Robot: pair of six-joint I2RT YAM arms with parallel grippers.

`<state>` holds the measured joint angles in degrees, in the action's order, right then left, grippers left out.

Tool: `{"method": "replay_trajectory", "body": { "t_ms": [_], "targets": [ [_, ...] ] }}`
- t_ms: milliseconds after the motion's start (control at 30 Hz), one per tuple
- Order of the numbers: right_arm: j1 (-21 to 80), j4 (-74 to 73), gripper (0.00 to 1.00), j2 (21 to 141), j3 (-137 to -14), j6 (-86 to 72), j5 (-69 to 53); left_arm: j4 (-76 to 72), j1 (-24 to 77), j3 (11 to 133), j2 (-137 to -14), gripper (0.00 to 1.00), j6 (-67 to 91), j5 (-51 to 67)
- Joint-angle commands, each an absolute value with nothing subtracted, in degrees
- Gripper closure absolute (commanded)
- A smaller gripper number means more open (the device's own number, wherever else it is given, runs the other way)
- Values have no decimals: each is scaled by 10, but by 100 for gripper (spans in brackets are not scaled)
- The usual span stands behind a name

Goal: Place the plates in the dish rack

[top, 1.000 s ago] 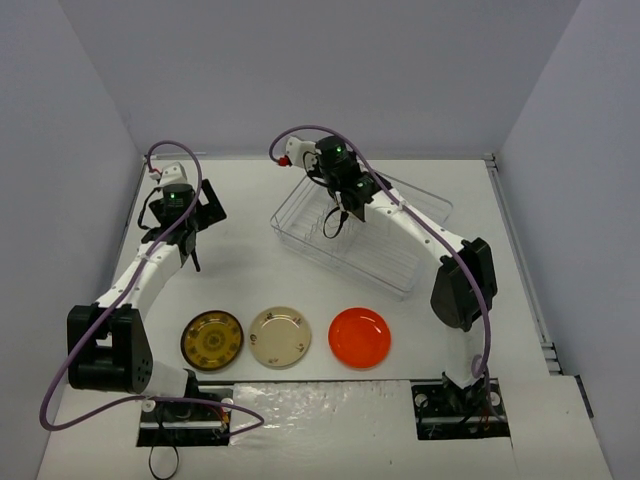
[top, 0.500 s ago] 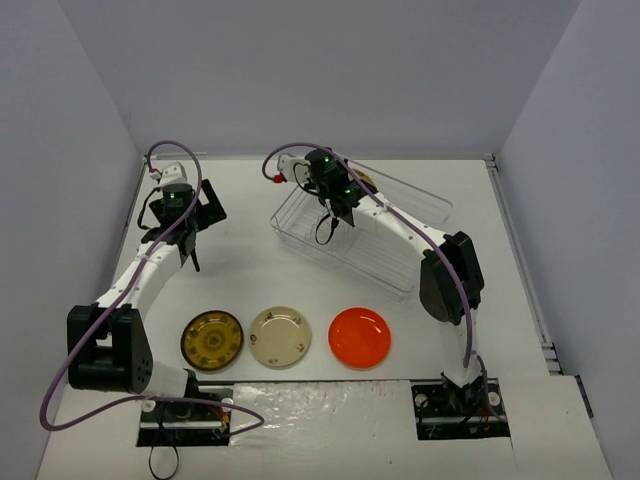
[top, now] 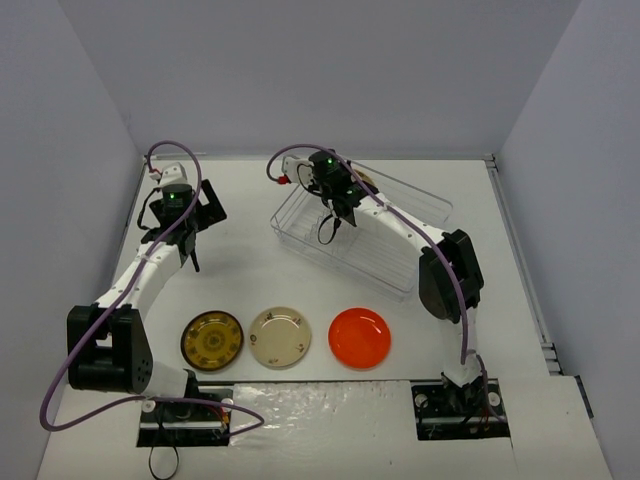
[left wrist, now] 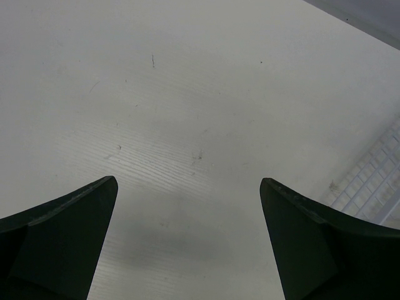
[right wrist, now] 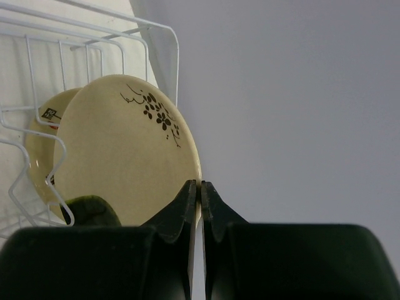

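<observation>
My right hand (right wrist: 199, 185) hangs over the 10 o'clock end of the dish rack (top: 372, 258). Its fingers are pressed together with a thin rim between them. Their tips hold the rim of a cream plate with a dark flower sprig (right wrist: 125, 156), which stands on edge among the wires. A second cream plate (right wrist: 42, 134) stands just behind it. The rack sits toward 1 o'clock on the white surface (top: 250, 270). My left hand (left wrist: 187, 181), fingers wide apart, hovers over bare surface at 10 o'clock. Along 6 o'clock lie a dark brown plate (top: 212, 340), a cream plate with brown motifs (top: 280, 337) and an orange-red plate (top: 360, 337), side by side, not touching.
</observation>
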<state>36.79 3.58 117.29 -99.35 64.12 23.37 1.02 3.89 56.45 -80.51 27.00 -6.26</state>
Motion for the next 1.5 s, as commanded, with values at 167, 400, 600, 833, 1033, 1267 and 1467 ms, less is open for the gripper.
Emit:
{"method": "replay_trajectory", "body": {
  "t_ms": [167,400,600,833,1033,1267,1467],
  "targets": [
    [360,69,100,1154,-973,595,186,-20,32,586,-801,3,264,-64],
    [356,75,75,1152,-963,566,170,-11,32,592,-805,3,267,-62],
    [353,70,50,1126,-971,541,151,20,31,607,-797,3,271,-62],
    [357,48,13,1024,-990,417,86,42,31,598,-739,3,290,-56],
    [359,82,0,935,-941,113,68,52,31,558,-662,3,320,-55],
    [370,-26,0,857,-818,-144,-107,131,30,551,-624,3,342,-104],
    [410,-99,0,759,-667,-228,-49,124,30,539,-620,3,342,-96]
  ]
}}
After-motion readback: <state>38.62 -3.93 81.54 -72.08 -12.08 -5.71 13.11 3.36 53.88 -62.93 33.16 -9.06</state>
